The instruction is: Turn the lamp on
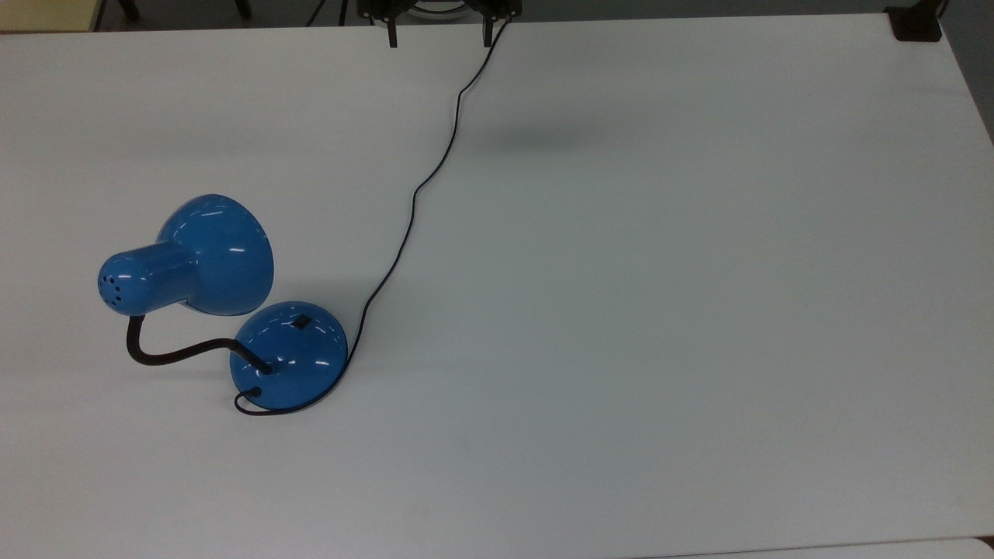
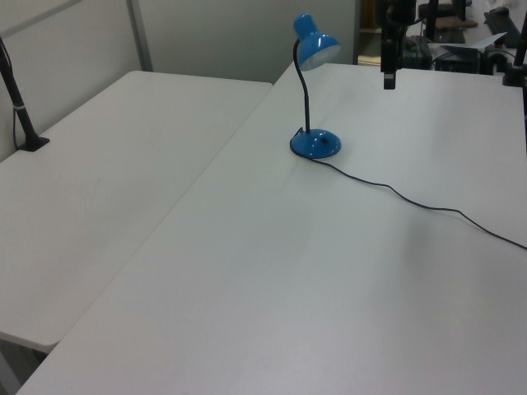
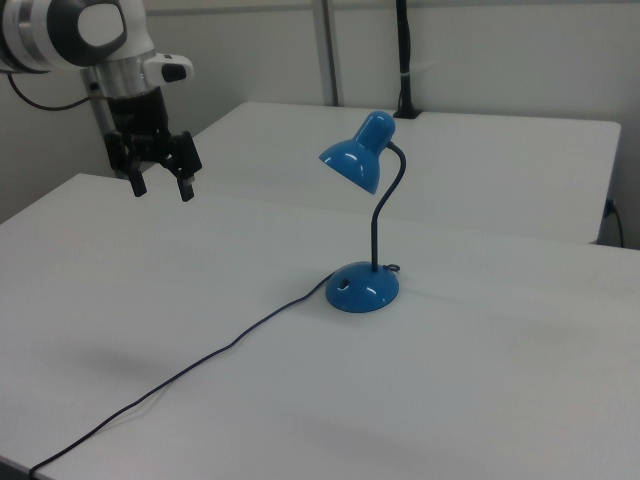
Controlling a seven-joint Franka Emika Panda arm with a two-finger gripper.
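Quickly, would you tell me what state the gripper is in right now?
Gripper: open, holding nothing, up in the air away from the lamp.

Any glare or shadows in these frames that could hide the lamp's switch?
Top view: small white highlights streak the lamp shade and base, yet the switch stays readable as a dark square; a soft shadow lies on the table below the gripper. Right view: the base gleams; a faint shadow falls near the cord.
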